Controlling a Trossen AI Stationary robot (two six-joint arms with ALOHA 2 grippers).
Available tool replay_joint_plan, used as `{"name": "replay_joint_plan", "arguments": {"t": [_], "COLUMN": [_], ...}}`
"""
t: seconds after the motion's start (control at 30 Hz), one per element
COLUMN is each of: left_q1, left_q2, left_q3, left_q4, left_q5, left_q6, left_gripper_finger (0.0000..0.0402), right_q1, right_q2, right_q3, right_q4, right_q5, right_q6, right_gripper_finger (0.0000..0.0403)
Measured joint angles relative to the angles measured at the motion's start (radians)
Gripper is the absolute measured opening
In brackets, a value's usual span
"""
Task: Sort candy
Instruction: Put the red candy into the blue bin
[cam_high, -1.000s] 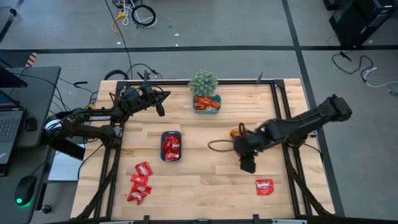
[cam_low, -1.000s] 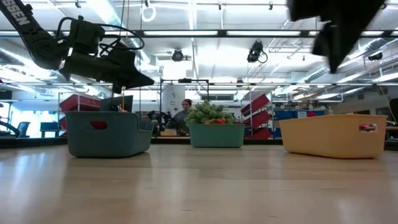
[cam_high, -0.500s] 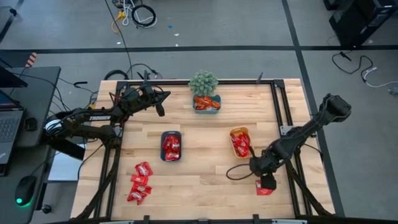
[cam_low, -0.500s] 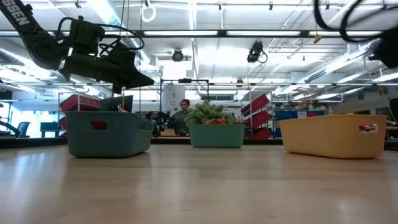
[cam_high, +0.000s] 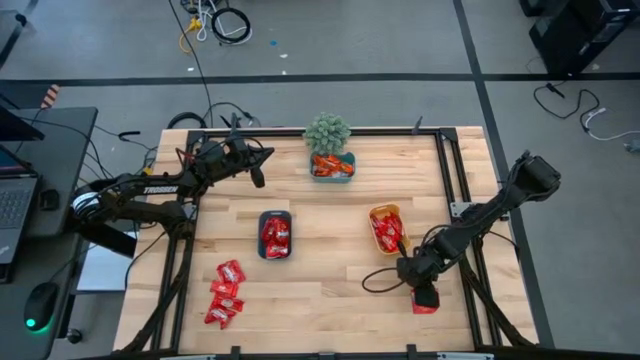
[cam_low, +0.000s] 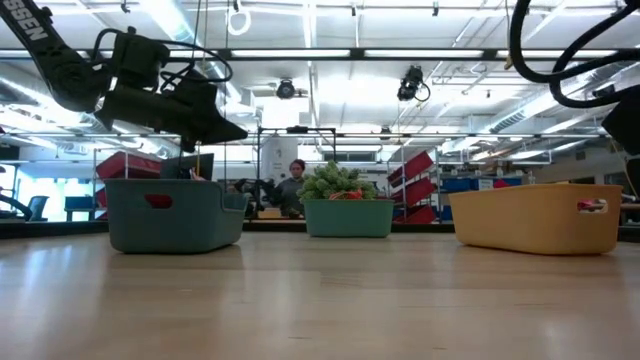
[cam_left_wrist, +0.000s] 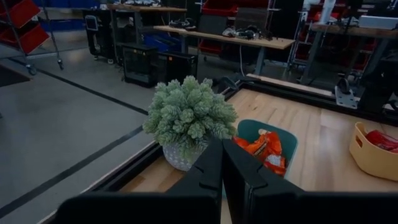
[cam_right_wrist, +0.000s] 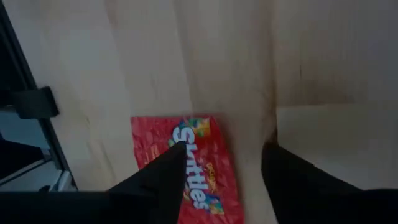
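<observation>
Candy packet (cam_right_wrist: 186, 171), flat on the desk (cam_high: 330, 270) near its right front corner under the open right hand (cam_high: 424, 294), looks light, thin and slippery, best pinched across its edges.

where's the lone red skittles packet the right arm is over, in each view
High view: the Skittles packet lies near the table's front right, mostly under the right gripper.
Low view: not in it.
Left wrist view: not in it.
Right wrist view: it lies flat on the wood, low in the picture, between the open fingers.
Shared landmark: the yellow tray, just behind the packet from above, also shows in the low view and left wrist view.
</observation>
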Motion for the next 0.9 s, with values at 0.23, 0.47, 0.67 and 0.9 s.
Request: {"name": "replay_joint_plan", "arguments": {"t": [0.23,0.47,0.67,0.9], "left_q1": [0.0,0.0,0.0,0.0], "left_q2": [0.0,0.0,0.0,0.0], "left_q3": [0.0,0.0,0.0,0.0], "left_q4": [-0.024,-0.028,-0.029,-0.031], "left_q5": [0.0,0.0,0.0,0.0], "left_q6": [0.0,0.002,0.001,0.001], "left_gripper_finger": [0.0011,0.0011,0.0011,0.0011], "right_q1": [0.002,0.019,0.016,0.006], "right_q2": [0.008,0.065,0.064,0.03], "right_q3": [-0.002,0.001,0.011,0.064], "right_q4": [0.079,0.197,0.175,-0.037], "right_q5": [0.035,0.016,-0.01,0.046], "right_q6": [-0.052,-0.073,-0.083,-0.146], "right_gripper_finger": [0.012,0.0084,0.0088,0.0123]}}
